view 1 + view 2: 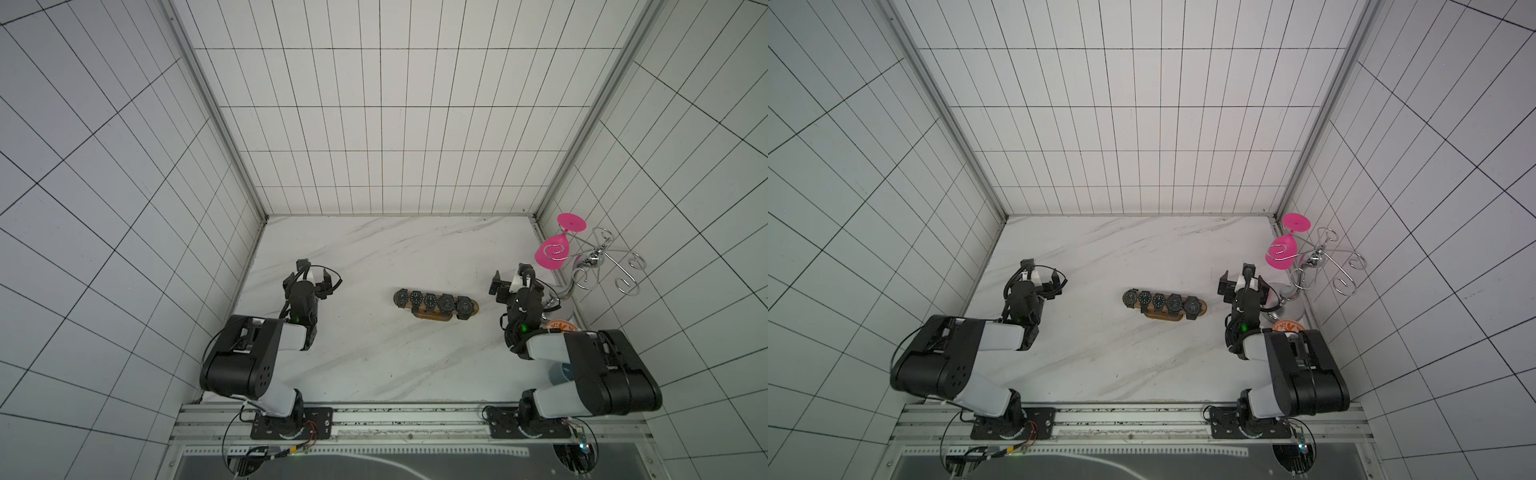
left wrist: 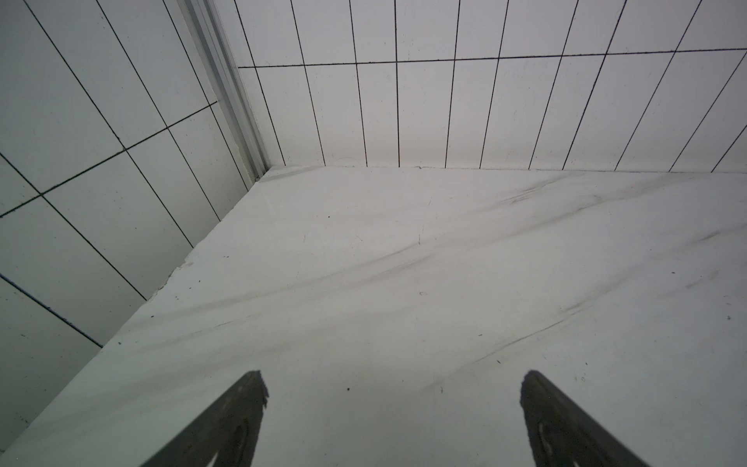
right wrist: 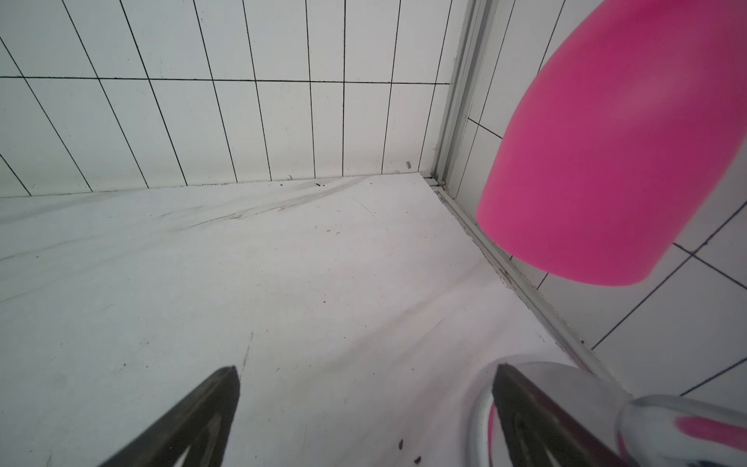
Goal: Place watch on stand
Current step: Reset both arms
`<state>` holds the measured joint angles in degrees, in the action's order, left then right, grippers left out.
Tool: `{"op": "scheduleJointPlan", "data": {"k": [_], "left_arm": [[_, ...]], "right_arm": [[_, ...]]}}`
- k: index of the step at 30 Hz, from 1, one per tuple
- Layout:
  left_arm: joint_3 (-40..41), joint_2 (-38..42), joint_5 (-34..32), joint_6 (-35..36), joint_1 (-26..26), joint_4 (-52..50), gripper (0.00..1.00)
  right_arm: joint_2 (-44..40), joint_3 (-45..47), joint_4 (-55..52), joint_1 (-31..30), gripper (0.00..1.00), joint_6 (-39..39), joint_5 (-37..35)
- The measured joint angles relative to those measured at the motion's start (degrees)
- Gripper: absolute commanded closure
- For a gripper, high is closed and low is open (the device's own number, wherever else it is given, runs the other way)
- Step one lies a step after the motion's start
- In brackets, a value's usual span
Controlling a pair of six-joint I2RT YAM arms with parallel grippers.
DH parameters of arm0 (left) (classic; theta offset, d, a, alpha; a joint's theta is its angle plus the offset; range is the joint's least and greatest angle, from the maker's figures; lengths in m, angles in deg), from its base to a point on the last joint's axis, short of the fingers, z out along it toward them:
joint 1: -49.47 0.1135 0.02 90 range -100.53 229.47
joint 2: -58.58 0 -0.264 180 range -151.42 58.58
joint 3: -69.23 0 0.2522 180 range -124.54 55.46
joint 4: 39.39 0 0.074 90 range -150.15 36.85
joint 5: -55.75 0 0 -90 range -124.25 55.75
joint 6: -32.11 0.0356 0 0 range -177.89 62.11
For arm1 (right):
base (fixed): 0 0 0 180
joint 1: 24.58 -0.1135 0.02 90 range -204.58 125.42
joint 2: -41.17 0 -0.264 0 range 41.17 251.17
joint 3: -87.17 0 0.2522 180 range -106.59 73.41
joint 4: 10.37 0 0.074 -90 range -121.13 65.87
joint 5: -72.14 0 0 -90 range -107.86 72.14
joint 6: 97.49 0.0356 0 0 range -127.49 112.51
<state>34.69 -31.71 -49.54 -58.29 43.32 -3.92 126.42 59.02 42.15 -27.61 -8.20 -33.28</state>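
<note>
In both top views, five black watches are sitting on the wooden stand, below frame centre. Left wrist view: the left gripper is gaping, empty, over the marble tabletop. Right wrist view: the right gripper is gaping, empty, near a pink glass.

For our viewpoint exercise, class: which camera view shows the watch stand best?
A top view: the stand lies in full view mid-table, clear of both arms, with five watches across it. Both top views show it nearly alike. Neither wrist view shows it at all.
</note>
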Motion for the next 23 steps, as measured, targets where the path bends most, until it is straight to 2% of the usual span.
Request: {"op": "scheduleJointPlan", "data": {"k": [6, 23], "left_arm": [[0.2, -0.2, 1.9, 0.7, 0.2, 4.0, 0.03], [0.2, 0.2, 1.9, 0.7, 0.3, 3.8, 0.03]], "right_arm": [[3.3, 0.8, 2.7, 2.3, 0.0, 0.5, 4.3], [3.3, 0.8, 3.9, 3.1, 0.0, 2.4, 2.2]]}}
